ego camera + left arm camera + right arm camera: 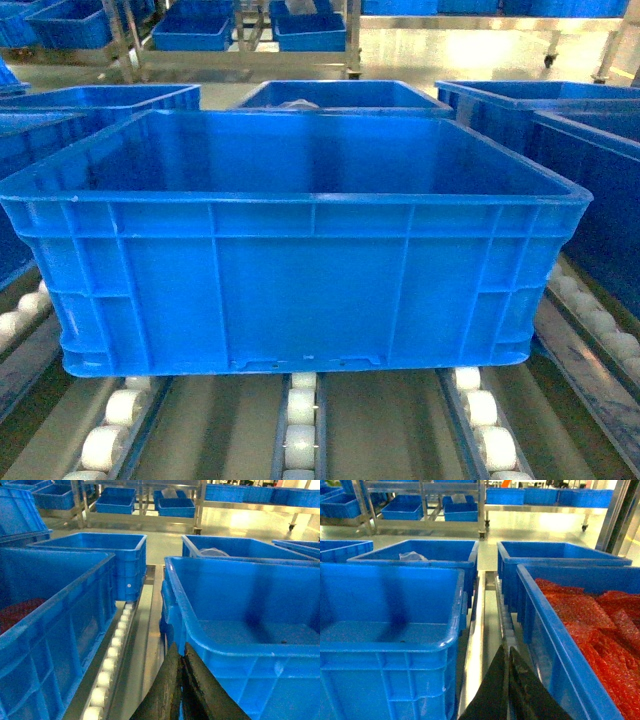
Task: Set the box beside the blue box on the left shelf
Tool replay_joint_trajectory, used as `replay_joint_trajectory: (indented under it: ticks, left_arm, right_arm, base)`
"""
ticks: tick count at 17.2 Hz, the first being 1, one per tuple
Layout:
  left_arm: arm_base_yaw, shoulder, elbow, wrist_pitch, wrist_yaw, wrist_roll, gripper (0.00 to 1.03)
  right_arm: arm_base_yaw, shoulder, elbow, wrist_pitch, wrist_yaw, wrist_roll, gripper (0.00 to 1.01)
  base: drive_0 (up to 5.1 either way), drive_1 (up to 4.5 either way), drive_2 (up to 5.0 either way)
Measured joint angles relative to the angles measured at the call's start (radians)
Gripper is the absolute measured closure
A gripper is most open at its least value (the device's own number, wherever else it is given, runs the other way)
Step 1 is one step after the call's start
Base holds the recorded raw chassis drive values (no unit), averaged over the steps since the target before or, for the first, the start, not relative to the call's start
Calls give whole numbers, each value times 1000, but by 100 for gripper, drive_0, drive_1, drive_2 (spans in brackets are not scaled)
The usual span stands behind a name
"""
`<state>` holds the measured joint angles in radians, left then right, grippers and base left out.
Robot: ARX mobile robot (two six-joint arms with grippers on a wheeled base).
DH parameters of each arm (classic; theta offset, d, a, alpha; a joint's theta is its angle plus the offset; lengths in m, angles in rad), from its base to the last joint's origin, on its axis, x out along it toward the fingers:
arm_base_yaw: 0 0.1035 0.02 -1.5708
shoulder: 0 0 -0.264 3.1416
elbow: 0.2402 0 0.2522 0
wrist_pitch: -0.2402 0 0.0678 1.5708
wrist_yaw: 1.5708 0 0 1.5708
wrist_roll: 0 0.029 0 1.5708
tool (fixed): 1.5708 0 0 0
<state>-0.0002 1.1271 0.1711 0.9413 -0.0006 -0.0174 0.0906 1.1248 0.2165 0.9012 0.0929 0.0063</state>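
Blue crate (300, 240) sits dead centre on the roller rack (300, 420), near wall at 6 o'clock. Neighbouring blue crates at 9 (20, 200) and 3 o'clock (600, 190), so the lane looks right. Left gripper (182, 690) and right gripper (509, 692) both clenched, gripping nothing, flanking the crate's sides, probably to steady it.

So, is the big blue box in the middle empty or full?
Empty: the box shows only its bare blue floor in both wrist views.

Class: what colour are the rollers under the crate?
White rollers, clearest in the head view.
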Motion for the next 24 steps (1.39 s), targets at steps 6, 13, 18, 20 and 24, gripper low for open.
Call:
replay_joint_trajectory:
  ticks: [6,13,18,20,24]
  left_arm:
    - [0,-70,-38,-34,0,0,102]
    - [0,-341,-146,-192,0,0,102]
    - [0,-595,-155,-421,0,0,102]
    - [0,-686,-155,-500,0,0,102]
    - [0,-830,-155,-645,0,0,102]
  right_arm:
    - [-13,-63,-45,-27,-15,0,100]
    - [-91,-285,-187,-118,-93,0,100]
    - [-91,-553,-202,-344,-93,0,100]
    - [-91,-650,-203,-427,-93,0,100]
    - [-91,-805,-203,-582,-93,0,100]
  base:
    - [0,0,0]
    - [0,0,0]
    - [0,0,0]
    - [0,0,0]
    - [0,0,0]
